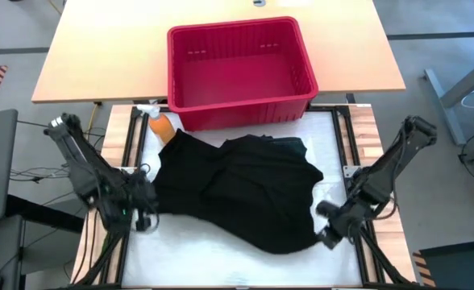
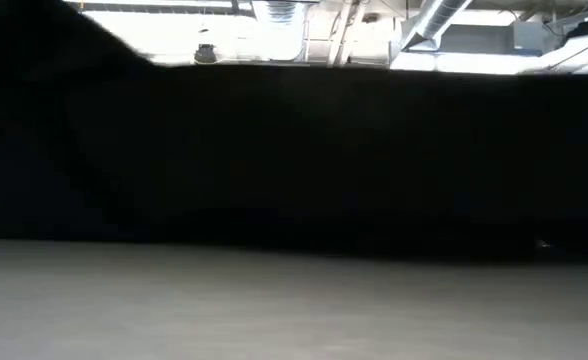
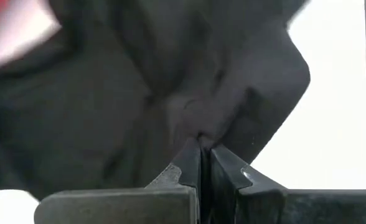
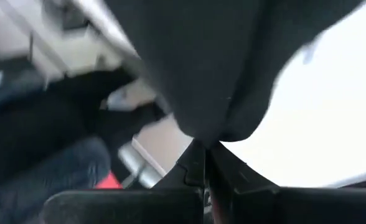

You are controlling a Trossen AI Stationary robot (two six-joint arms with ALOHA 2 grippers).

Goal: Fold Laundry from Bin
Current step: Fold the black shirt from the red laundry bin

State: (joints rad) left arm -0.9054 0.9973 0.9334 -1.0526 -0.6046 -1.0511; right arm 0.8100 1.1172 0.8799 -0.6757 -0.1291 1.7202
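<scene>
With both the left gripper and right gripper pinched tight on the black garment, jaws fully closed, spreading looks under way; next, pull the edges apart evenly.

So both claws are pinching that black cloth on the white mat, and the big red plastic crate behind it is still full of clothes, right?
Not quite. The high view shows the ribbed red plastic crate empty. Both the left gripper and right gripper do pinch the black cloth.
</scene>
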